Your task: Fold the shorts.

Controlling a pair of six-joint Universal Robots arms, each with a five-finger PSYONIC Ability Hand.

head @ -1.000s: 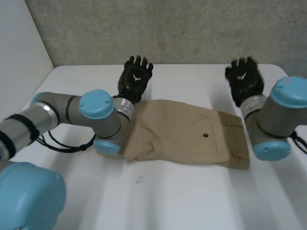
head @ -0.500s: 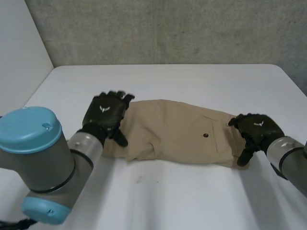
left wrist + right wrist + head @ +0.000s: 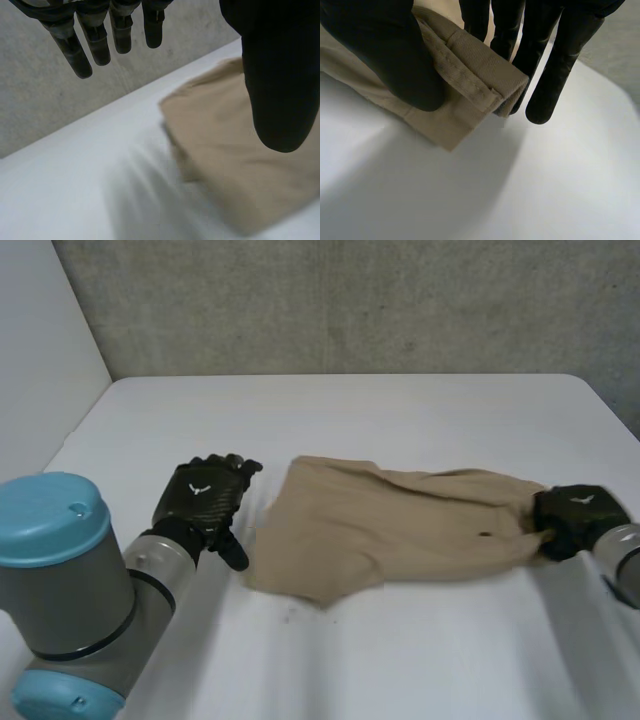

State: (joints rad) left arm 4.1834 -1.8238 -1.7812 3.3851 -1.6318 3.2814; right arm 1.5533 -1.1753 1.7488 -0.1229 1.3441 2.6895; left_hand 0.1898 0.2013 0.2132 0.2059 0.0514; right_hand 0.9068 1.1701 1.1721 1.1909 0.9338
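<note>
Tan shorts lie stretched across the middle of the white table. My right hand grips their waistband end at the right. In the right wrist view the thumb pins the folded waistband against the fingers. My left hand hovers just left of the shorts' leg end, fingers straight and holding nothing. In the left wrist view its fingers and thumb stand apart above the tan cloth.
A grey wall runs behind the table's far edge. The table's left edge lies close beside my left arm. Bare tabletop stretches in front of the shorts and behind them.
My right hand has shut on the waistband and pulled the shorts to the right, bunching that end. My left hand has come off the leg end and drawn back to the left.
</note>
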